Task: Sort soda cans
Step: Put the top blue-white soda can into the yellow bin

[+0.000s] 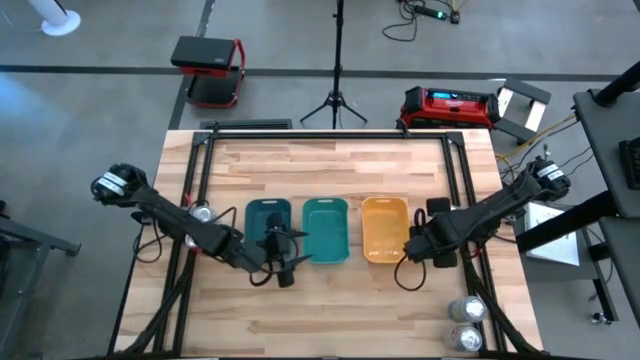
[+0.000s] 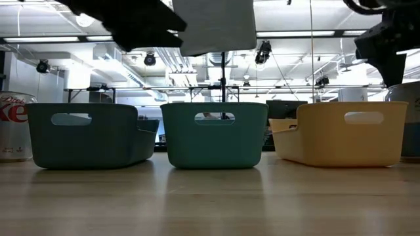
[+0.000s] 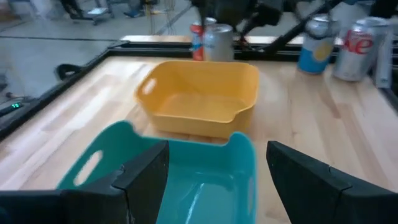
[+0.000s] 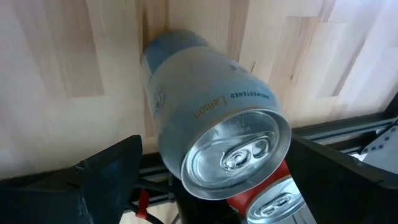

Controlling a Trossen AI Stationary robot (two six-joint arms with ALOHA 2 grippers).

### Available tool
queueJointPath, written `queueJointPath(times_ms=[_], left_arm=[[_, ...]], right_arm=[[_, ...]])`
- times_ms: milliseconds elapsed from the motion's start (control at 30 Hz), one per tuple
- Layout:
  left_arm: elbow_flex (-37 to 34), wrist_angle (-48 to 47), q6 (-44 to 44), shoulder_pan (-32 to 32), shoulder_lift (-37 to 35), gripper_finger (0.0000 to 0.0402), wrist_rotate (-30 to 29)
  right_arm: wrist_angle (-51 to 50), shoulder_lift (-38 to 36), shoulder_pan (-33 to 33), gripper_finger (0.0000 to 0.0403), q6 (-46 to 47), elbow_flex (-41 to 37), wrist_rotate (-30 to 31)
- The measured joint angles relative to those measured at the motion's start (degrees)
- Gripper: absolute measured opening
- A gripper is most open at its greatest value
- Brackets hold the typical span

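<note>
- The wooden counter (image 1: pixel 330 170) carries three trays in a row: a dark teal tray (image 1: pixel 262 215), a lighter teal tray (image 1: pixel 325 235) and an orange tray (image 1: pixel 384 232). No can is seen inside the lighter teal or orange tray; the dark teal one is partly hidden by the left arm.
- The left pincer (image 3: pixel 217 177) is held above the teal trays, near their front edge. Its fingers are spread apart and nothing is carried.
- The right pincer (image 4: pixel 214 155) is lowered just beside the right end of the orange tray. Its fingers are spread on either side of a silver can (image 4: pixel 205 118), with a gap showing on each side, so the can is straddled but not judged to be clamped.
- The step in hand is judged to be the pick-up of this silver can. The fingers would next need to be closed squarely on its body without the red can (image 4: pixel 277 202) touching it being knocked. A lift and a carry to a tray would then be called for.
- Six cans can be counted: five silver or grey, one red.
  - The straddled silver can and the red can stand together.
  - Two left cans stand beside the dark teal tray.
  - Two corner cans (image 1: pixel 468 310) stand at the counter's front right corner.
</note>
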Motion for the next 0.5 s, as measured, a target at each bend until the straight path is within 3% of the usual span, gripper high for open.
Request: queueJointPath(times_ms=[233, 500], left_arm=[[5.3, 0.0, 4.3, 0.3, 5.0, 0.0254, 4.6], [7.3, -2.6, 6.5, 2.1, 6.8, 0.0254, 7.0]], right_arm=[[4.1, 0.0, -2.0, 0.0370, -2.7, -1.8, -0.2], [4.7, 0.0, -2.8, 0.0321, -3.6, -2.0, -0.8]])
